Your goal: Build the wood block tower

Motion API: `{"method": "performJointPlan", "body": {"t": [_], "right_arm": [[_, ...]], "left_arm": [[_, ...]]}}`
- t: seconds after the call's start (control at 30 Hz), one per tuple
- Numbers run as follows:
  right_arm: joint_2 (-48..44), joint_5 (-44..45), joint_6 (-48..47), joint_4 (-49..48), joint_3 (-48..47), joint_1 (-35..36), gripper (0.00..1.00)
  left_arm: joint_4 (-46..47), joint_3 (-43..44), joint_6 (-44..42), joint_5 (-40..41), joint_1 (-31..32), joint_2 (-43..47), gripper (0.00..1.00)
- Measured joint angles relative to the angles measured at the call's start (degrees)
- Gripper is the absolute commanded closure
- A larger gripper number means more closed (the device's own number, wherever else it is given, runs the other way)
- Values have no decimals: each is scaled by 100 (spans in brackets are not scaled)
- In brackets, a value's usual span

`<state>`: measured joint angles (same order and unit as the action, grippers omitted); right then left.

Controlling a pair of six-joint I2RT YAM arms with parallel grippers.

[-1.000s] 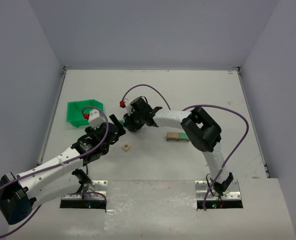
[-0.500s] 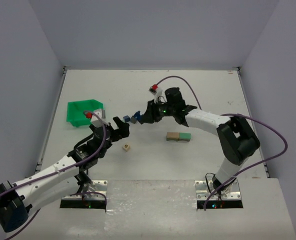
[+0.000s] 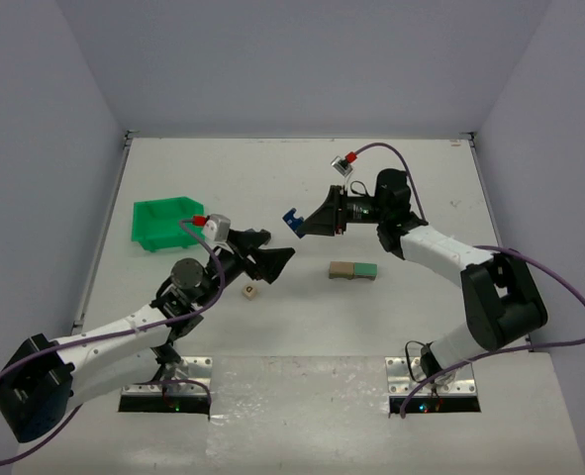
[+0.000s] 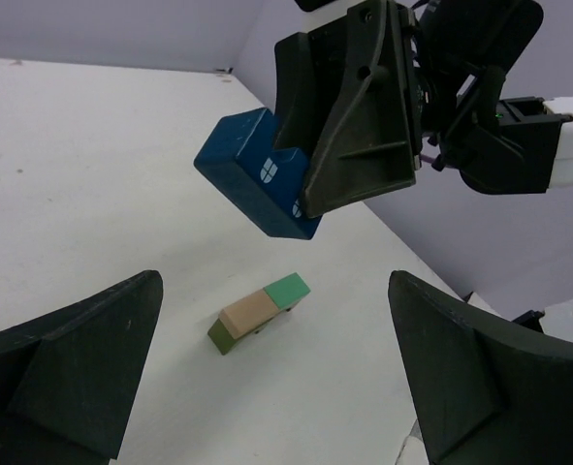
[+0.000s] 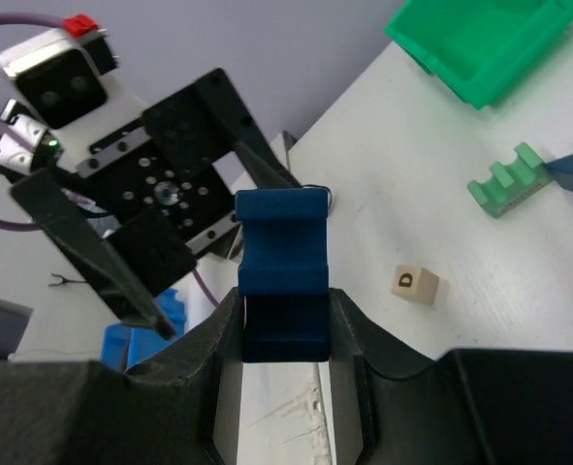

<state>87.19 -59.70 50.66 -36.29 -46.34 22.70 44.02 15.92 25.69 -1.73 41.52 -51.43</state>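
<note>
White surface [image 3: 414, 175] closed in by plain walls on three sides

The back wall [image 3: 302, 59], left wall [image 3: 35, 178] and right wall [image 3: 559, 148] are one pale grey-lilac, smooth and matte. A thin rim [image 3: 101, 233] runs along the surface's edges. The light is soft and even — shadows fall faint, and a few small dark specks mark the white top.

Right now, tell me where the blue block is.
Top view, centre: the blue block is held aloft in the right tool, beyond the open left tool, left of the tan-and-green blocks.
</note>
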Motion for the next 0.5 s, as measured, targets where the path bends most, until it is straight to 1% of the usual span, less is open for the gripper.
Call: {"method": "performJointPlan", "body": {"t": [0.17, 0.37, 0.5], "right_arm": [[-389, -134, 150, -248, 56, -2, 90], [-424, -251, 315, -402, 141, -2, 91], [-424, -325, 395, -461, 188, -2, 91]], "left_arm": [[685, 14, 110, -369, 0, -390, 0], [1710, 11, 364, -558, 0, -466, 0], [2186, 14, 511, -669, 0, -616, 2]]}}
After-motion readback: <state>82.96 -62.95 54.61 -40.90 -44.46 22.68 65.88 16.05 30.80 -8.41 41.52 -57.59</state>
